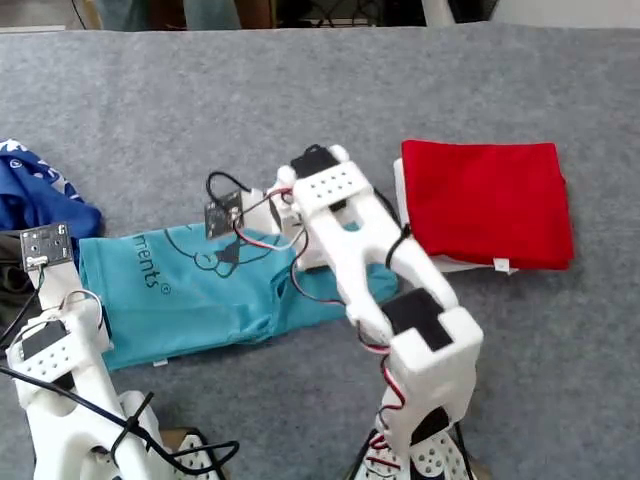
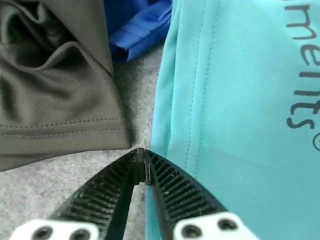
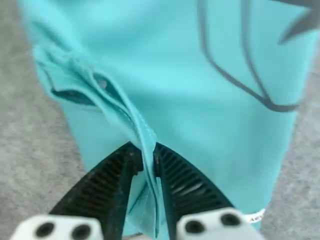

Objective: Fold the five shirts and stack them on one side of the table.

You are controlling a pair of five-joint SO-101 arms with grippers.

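The table (image 1: 150,90) is grey and fuzzy all over, like a carpet. The light on it is soft and even, with only faint shadows. Past its far edge you can see a thin strip of the room, with a brown wooden piece (image 1: 257,12), a dark gap (image 1: 340,10) next to it, and something white (image 1: 570,8) near the far corner.

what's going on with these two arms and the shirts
Both arms are working on the teal shirt, which lies on the grey table. The right gripper pinches a fold of it; the left gripper is shut at its other end, holding nothing. A folded red shirt lies to the right; a blue shirt and a dark shirt sit bunched at the left.
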